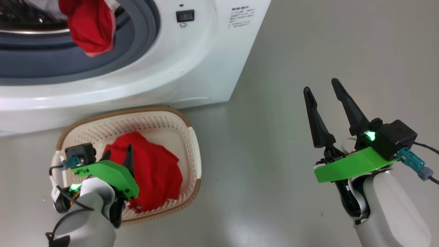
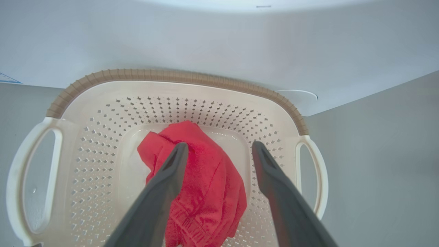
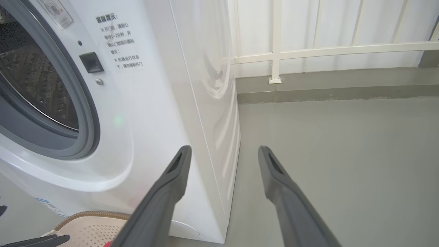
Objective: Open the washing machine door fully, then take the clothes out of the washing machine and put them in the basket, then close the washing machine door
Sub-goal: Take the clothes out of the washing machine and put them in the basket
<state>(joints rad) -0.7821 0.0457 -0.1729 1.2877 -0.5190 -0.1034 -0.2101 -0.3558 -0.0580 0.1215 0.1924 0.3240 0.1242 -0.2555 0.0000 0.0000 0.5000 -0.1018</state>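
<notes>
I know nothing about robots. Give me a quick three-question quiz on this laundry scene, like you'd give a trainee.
1. True or false: the left gripper is open over the basket.
2. Where is the red garment outside the basket? A hanging at the washing machine opening; B on the floor; C under the basket.
3. Fill in: the right gripper holds ____.
Key: 1 true; 2 A; 3 nothing.

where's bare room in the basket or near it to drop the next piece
Bare basket wall and bottom on the washing machine side, beyond the red cloth. Open floor between basket and right gripper. Crowded: basket's middle, cloth under the left gripper.
</notes>
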